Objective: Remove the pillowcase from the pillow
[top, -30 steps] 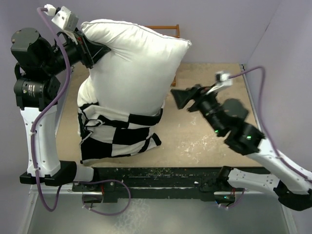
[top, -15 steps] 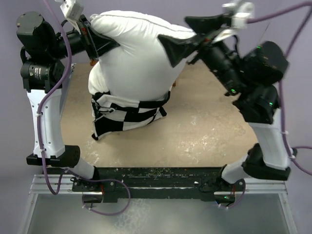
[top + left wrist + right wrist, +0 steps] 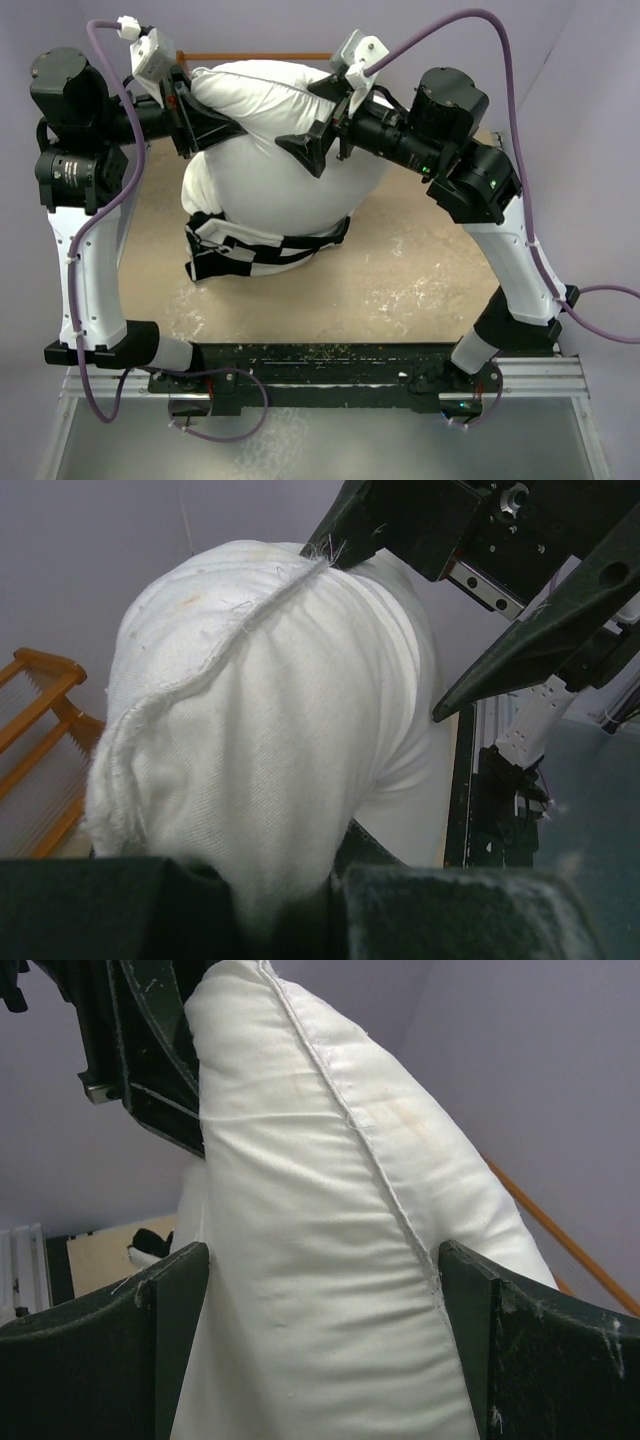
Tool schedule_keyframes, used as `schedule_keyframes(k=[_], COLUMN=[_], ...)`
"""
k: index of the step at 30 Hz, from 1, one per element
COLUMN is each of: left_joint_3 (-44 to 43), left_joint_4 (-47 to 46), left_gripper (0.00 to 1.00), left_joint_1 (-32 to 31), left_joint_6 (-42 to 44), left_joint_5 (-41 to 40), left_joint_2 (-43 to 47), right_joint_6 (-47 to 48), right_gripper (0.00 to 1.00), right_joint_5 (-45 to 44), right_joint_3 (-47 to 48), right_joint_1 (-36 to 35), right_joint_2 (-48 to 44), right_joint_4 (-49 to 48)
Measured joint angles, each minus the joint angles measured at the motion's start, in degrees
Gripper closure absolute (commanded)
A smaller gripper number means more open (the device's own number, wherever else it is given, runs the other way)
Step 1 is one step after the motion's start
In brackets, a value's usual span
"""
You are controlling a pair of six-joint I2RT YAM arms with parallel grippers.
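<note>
Pillowcase (image 3: pixel 262 248) lies nearest, bunched in crumpled black and white squares around the lower end of the pillow (image 3: pixel 270 170), on the table (image 3: pixel 420 280) left of centre. Above it the pillow rises bare and white, leaning toward the far side. The left gripper (image 3: pixel 210 108) is pinched narrow on the pillow's far-left corner. The right gripper (image 3: pixel 322 1260) stands wide, a finger on either side of the pillow's seamed right edge, not clamped. A wooden rack (image 3: pixel 250 56) stands farthest, against the wall.
</note>
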State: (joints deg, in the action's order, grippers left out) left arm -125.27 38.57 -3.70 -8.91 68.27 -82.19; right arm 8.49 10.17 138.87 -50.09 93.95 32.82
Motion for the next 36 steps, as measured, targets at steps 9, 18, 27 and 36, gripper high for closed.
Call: schedule_keyframes(k=[9, 18, 27, 36], left_joint_3=[0.8, 1.5, 2.5, 6.2], left_joint_4=[0.7, 2.1, 3.5, 2.8], left_gripper=[1.0, 1.0, 1.0, 0.01], left_joint_1=[0.0, 0.0, 0.5, 0.7], left_joint_6=[2.5, 4.0, 4.2, 7.1], left_joint_5=[0.7, 2.3, 1.9, -2.2], left_joint_2=[0.3, 1.0, 1.6, 3.7], right_joint_6=[2.8, 3.8, 3.7, -9.8], right_gripper=[0.01, 0.0, 0.26, 1.0], right_joint_5=[-4.1, -3.9, 7.9, 16.6], right_joint_3=[-1.4, 0.9, -0.7, -8.7], right_joint_1=[1.0, 2.9, 4.1, 12.4], right_joint_2=[-0.9, -1.1, 3.1, 2.1], right_joint_4=[-1.0, -1.0, 0.6, -8.3])
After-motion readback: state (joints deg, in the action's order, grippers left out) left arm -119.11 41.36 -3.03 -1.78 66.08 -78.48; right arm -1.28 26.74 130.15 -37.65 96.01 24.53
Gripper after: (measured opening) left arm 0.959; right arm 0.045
